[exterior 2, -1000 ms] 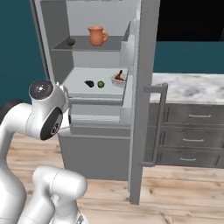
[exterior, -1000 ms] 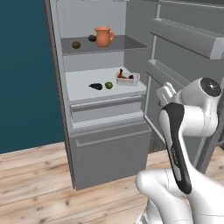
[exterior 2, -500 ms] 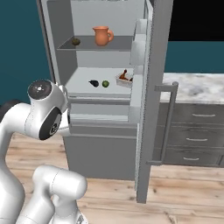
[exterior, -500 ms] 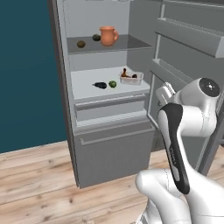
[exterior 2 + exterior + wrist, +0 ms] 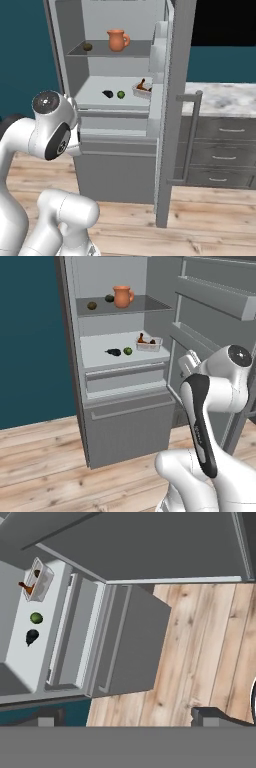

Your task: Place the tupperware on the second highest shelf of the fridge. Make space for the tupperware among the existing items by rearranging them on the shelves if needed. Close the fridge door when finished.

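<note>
While the fridge door [image 5: 175, 100] stands wide: tupperware [image 5: 149, 344] on white shelf [image 5: 100, 353].
Sits right of lime [image 5: 128, 350] and aubergine [image 5: 114, 352]; gripper [image 5: 127, 719] fingers spread, holding nothing.

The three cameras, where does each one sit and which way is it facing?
Left base view: behind the arm's left, facing the open fridge; the white arm rises at lower right.
Right base view: behind its right; arm at lower left.
Hand view: rolled sideways, looking down the fridge front and wood floor; end effector open.
All three share the tupperware beside the lime.
</note>
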{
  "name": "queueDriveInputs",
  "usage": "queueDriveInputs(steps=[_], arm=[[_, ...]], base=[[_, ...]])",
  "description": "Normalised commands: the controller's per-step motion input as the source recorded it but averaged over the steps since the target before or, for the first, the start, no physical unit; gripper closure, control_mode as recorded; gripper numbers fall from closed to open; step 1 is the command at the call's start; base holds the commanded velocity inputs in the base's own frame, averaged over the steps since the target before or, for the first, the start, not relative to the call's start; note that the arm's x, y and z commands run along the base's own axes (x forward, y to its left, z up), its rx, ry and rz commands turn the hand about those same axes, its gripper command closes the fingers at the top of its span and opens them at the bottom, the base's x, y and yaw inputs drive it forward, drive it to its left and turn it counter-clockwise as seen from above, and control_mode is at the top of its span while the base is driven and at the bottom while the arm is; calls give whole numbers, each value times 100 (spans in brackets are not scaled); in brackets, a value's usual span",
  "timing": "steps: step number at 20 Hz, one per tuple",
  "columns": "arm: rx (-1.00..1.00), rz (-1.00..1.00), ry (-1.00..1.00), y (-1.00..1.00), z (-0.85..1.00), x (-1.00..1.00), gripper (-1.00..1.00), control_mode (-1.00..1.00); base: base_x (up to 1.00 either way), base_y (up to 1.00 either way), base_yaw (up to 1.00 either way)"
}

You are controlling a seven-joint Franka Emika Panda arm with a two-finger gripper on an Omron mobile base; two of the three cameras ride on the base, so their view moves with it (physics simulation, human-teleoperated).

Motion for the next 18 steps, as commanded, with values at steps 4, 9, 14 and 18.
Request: queueDriveInputs(steps=[4, 9, 14, 18], arm=[[0, 0, 0, -8, 0, 0, -100, -100], [1, 0, 0, -60, 0, -3, -100, -100], [5, 0, 0, -92, -2, -5, -100, -100], [12, 0, -2, -100, -5, 0, -100, -100]], base=[[0, 0, 0], [0, 0, 0], [0, 0, 0], [0, 0, 0]])
